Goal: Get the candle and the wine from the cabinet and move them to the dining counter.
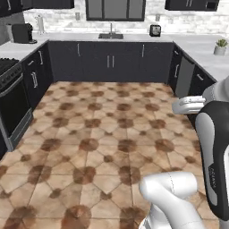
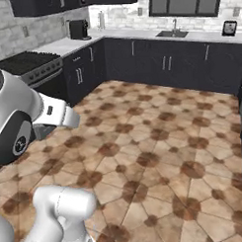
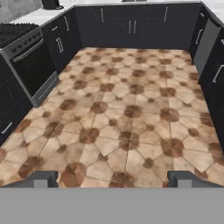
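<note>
My gripper (image 3: 113, 179) is open, its two dark fingertips (image 3: 41, 178) standing wide apart with nothing between them, above the brown tiled floor (image 3: 122, 96). Black upper wall cabinets (image 1: 192, 4) show only as strips at the top edge of the base views, one at the right and others at the left (image 2: 45, 4). I cannot tell which one is the cabinet of the task. The candle and the wine are out of view.
A stove (image 3: 30, 61) stands on the left. Black base cabinets (image 1: 112, 56) line the back and both sides under a marble worktop with a sink (image 1: 111, 36), a coffee machine (image 1: 22, 33) and a potted plant (image 1: 220, 46).
</note>
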### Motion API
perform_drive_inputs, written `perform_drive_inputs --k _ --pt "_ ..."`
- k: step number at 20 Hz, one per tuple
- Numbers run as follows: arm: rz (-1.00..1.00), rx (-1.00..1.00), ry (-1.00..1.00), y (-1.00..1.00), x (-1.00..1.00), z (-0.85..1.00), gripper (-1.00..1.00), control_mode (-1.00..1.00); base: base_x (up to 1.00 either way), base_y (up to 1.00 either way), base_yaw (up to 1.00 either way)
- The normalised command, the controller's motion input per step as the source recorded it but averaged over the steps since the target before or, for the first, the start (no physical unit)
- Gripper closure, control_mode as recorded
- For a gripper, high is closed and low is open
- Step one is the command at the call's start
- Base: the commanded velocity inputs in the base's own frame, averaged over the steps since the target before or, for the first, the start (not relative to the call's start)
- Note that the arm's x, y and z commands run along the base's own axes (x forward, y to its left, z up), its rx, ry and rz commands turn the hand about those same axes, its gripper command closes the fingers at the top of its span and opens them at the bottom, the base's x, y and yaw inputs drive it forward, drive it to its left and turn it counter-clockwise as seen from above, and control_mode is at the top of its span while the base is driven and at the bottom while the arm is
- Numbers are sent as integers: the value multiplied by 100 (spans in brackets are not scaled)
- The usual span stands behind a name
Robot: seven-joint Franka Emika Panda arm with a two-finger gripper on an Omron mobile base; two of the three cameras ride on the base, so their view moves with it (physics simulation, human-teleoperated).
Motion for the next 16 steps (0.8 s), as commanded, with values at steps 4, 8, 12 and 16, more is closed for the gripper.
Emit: perform_drive_inputs --k 4,8,12,16 --pt "0 0 0 0 0 0 -100 100 100 100 -42" --pt "0 0 0 0 0 0 -100 100 100 99 -38" --pt "0 0 0 0 0 0 -100 100 100 44 -21" --pt "0 0 0 0 0 0 -100 100 100 0 25"
